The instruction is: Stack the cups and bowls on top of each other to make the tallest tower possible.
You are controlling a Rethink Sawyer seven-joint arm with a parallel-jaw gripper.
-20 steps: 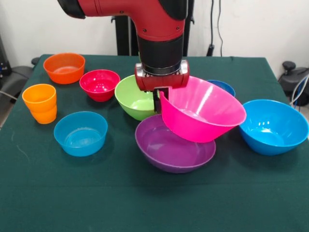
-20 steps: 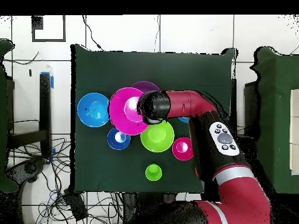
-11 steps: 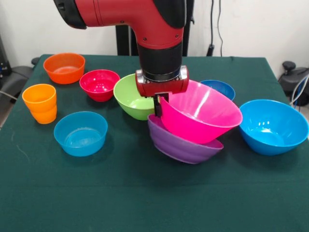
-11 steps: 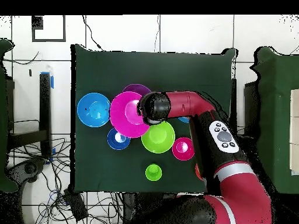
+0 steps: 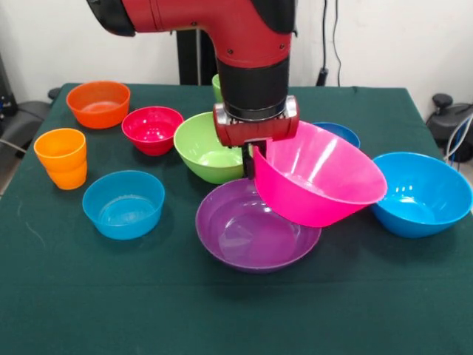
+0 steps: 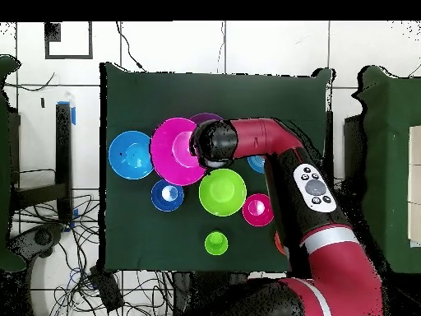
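A: What is held by the hand (image 5: 250, 159)?

B: The near-left rim of the pink bowl (image 5: 321, 185) is pinched by the closed hand. The bowl is lifted and tilted, its opening turned toward the right. In the overhead view the pink bowl (image 6: 174, 151) is seen partly covered by the arm's wrist.

A: Where is the purple bowl (image 5: 253, 231) placed?

B: It is set upright on the green counter (image 5: 222, 310), below and to the left of the pink bowl, which overlaps its right rim. Whether the 2 touch cannot be told.

A: What else is laid out on the counter?

B: Behind the arm a lime green bowl (image 5: 211, 148) is seen. To its left a red bowl (image 5: 152, 129) and an orange bowl (image 5: 98, 103) are placed. An orange cup (image 5: 61, 158) is stood at the left edge, with a light-blue bowl (image 5: 123, 204) near it. At the right a large sky-blue bowl (image 5: 419, 194) is placed, and a dark-blue bowl (image 5: 340, 133) is partly hidden behind the pink one. A light green cup (image 6: 216, 242) is shown in the overhead view.
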